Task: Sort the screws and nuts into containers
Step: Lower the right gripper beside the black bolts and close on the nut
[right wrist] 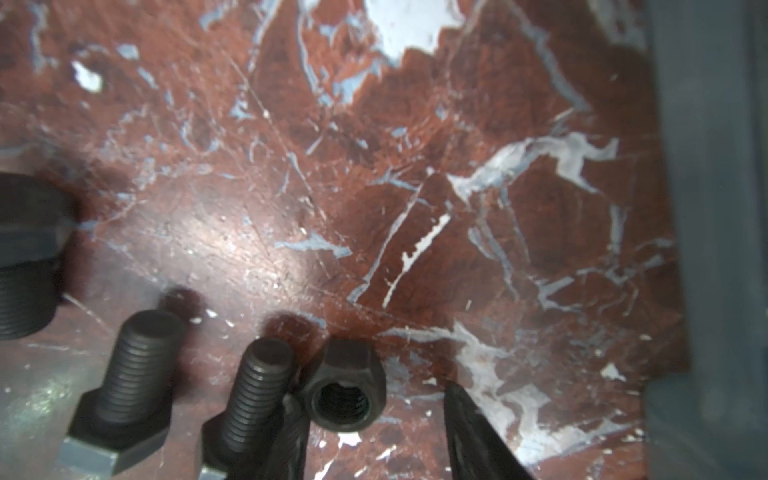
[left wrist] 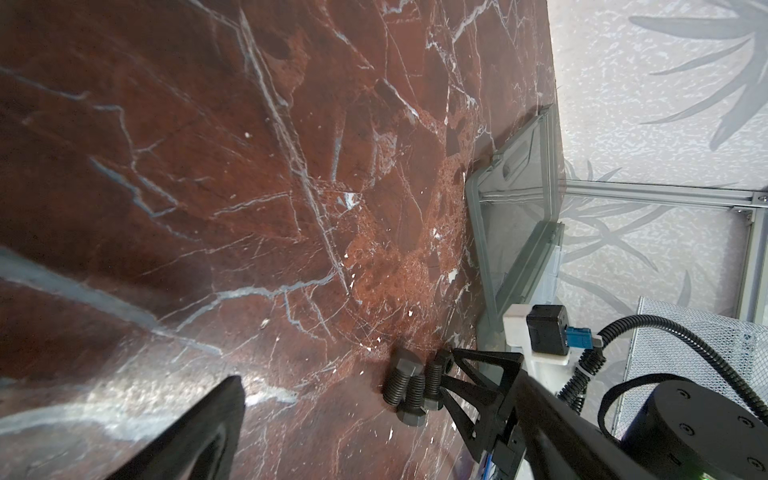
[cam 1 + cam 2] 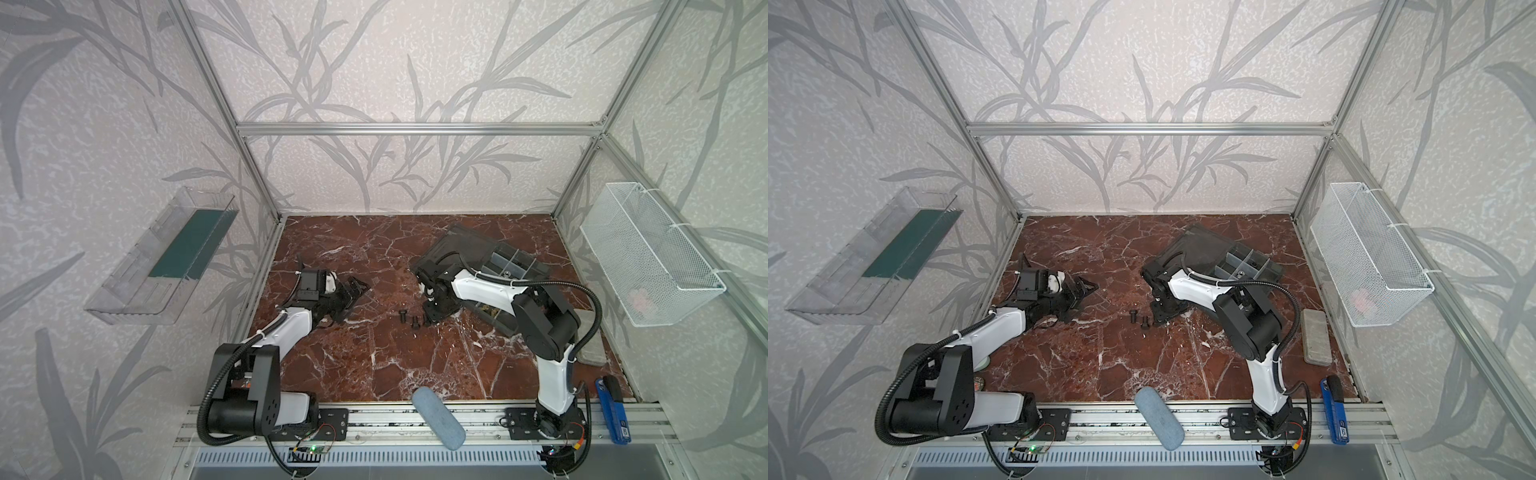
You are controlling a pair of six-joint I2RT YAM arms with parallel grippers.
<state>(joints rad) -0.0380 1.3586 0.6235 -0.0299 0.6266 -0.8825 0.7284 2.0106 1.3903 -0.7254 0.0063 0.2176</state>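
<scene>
Three black screws (image 1: 129, 382) lie side by side on the marble table, small in both top views (image 3: 409, 319) (image 3: 1139, 319). A black hex nut (image 1: 347, 386) lies flat beside them. My right gripper (image 1: 374, 432) is down at the table, open, with the nut between its fingers. One fingertip (image 1: 291, 436) touches the nut and the other (image 1: 473, 432) is apart from it. The dark grey organizer box (image 3: 515, 266) with its containers sits open behind the right arm. My left gripper (image 3: 357, 293) hovers open and empty left of the screws.
A white mesh basket (image 3: 648, 253) hangs on the right wall and a clear tray (image 3: 162, 257) on the left wall. A blue-grey case (image 3: 438, 417) lies on the front rail. A grey block (image 3: 1315, 336) and a blue tool (image 3: 1335, 409) lie at the right edge.
</scene>
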